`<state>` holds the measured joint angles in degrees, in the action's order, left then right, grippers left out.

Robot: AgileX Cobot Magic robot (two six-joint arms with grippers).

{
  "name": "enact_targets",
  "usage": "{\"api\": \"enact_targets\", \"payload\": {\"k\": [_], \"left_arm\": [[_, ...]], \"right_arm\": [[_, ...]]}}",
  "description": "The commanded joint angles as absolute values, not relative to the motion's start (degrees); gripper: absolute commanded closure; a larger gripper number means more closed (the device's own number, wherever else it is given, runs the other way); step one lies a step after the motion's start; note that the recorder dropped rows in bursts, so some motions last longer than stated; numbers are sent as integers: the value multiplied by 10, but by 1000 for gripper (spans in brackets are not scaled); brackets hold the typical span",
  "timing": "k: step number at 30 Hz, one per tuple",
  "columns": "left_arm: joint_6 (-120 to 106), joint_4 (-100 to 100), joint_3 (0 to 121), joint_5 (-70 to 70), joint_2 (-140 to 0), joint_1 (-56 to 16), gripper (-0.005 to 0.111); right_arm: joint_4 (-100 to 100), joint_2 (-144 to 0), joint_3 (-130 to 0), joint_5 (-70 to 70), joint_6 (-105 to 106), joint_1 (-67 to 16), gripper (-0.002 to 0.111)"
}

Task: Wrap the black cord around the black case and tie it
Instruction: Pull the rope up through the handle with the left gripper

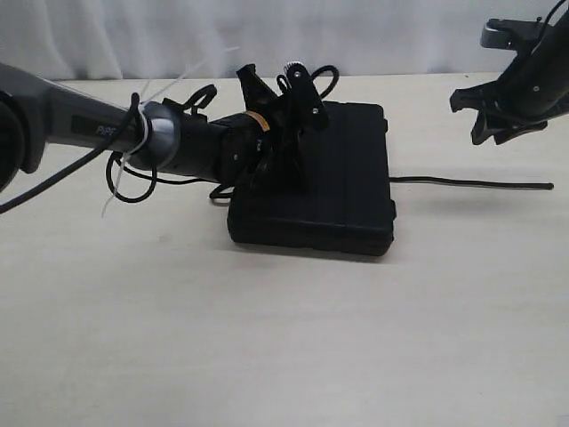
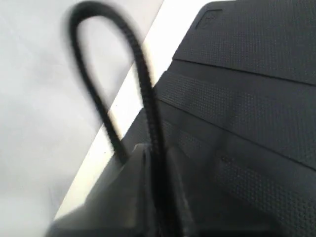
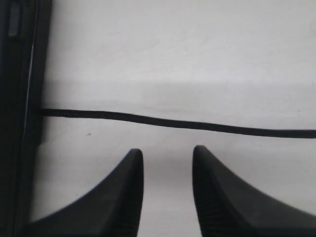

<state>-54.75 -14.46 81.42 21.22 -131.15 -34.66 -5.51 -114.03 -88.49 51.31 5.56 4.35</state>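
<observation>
The black case [image 1: 347, 191] lies flat in the middle of the table, its ridged lid [image 2: 247, 98] facing up. My left gripper [image 1: 298, 89] reaches over the case's far left part and is shut [image 2: 158, 163] on the black cord [image 2: 148, 98], which arches up out of the jaws in a loop. From the case's right side the black cord [image 1: 471, 182] runs straight across the table. My right gripper [image 1: 498, 111] hovers above that stretch, open [image 3: 168, 153], with nothing between its fingers. The cord [image 3: 173, 122] passes just beyond its fingertips, and the case's edge [image 3: 19, 98] is beside it.
Glossy arm cables with a white zip tie [image 1: 133, 151] loop beside the left arm. A pale curtain [image 1: 356, 36] hangs behind the tan table [image 1: 267, 338].
</observation>
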Motion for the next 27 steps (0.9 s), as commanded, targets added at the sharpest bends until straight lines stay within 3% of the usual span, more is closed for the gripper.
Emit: {"api": "enact_targets", "payload": {"k": [1, 8, 16, 27], "left_arm": [[-529, -142, 814, 214, -1295, -353, 107], [-525, -133, 814, 161, -1226, -364, 107], [-539, -123, 814, 9, -1218, -366, 107], [-574, -68, 814, 24, -1218, -409, 107]], "right_arm": [[-58, -1140, -883, 522, 64, 46, 76], [-58, -1141, -880, 526, 64, 46, 76], [-58, -1141, -838, 505, 68, 46, 76], [-58, -1141, -836, 504, 68, 46, 76]]}}
